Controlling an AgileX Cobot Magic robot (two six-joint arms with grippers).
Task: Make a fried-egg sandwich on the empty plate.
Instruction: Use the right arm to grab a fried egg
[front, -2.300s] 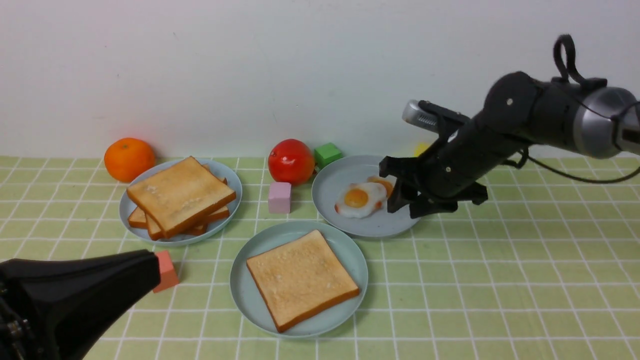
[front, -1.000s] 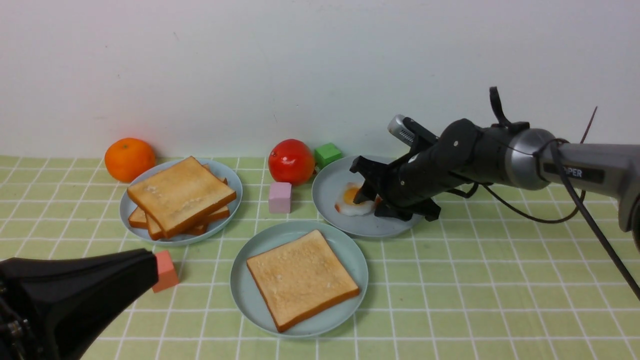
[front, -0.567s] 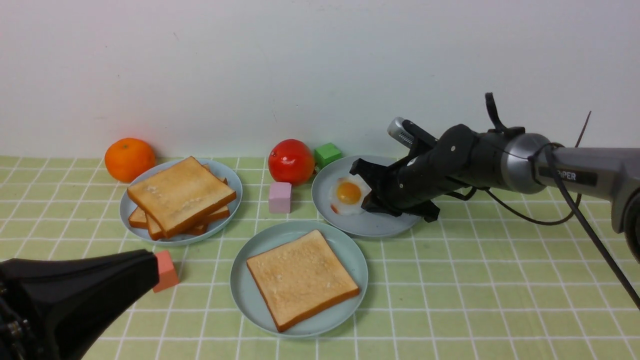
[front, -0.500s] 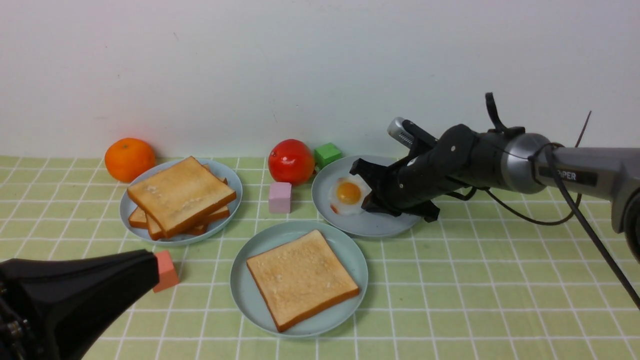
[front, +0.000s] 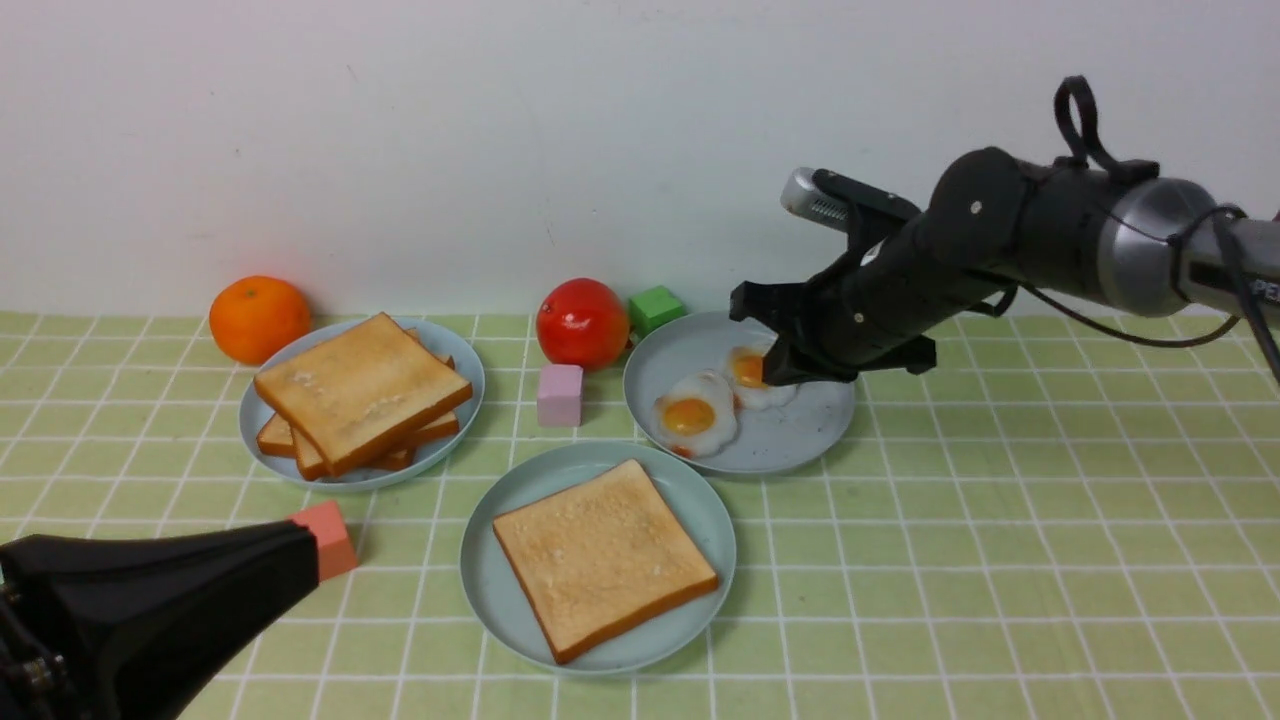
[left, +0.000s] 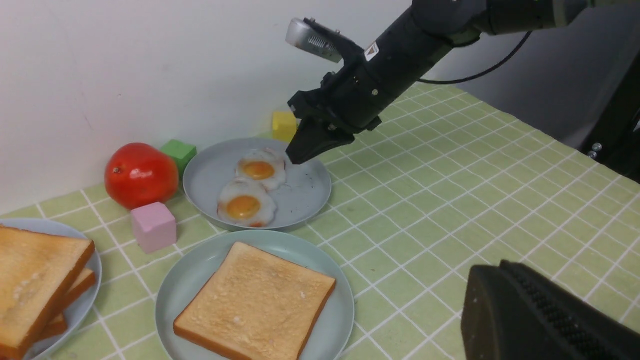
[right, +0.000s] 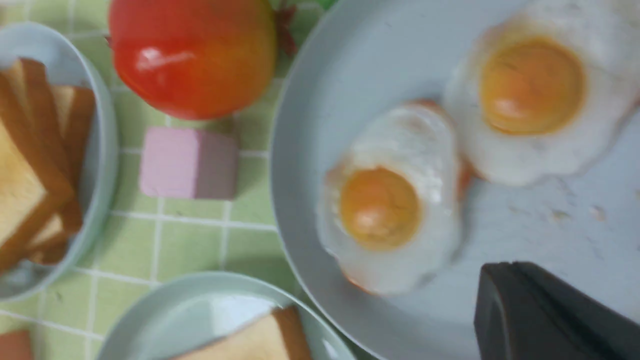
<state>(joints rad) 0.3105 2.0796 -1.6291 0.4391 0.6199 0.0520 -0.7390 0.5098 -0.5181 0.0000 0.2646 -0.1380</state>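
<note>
Front view: the black right gripper (front: 782, 372), jaws closed on nothing, hangs over a round grey-blue plastic plate (front: 812, 432) bearing two flat white fried eggs (front: 690, 418). The black left gripper (front: 295, 548) sits closed, raised. The round pale teal-green plastic plate (front: 482, 592) holds one square golden-brown toast slice (front: 603, 555).

Left wrist view: the right gripper's tip is clear above the eggs.

Right wrist view: both eggs lie flat, touching.

Right tool (front: 778, 374) closed, empty, aloft; left tool (front: 296, 550) closed, raised.

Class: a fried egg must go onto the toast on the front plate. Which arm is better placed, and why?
The right arm. The right gripper, shut and empty, hangs over the egg plate beside the fried eggs; the left gripper sits at the near left, far from them.
</note>
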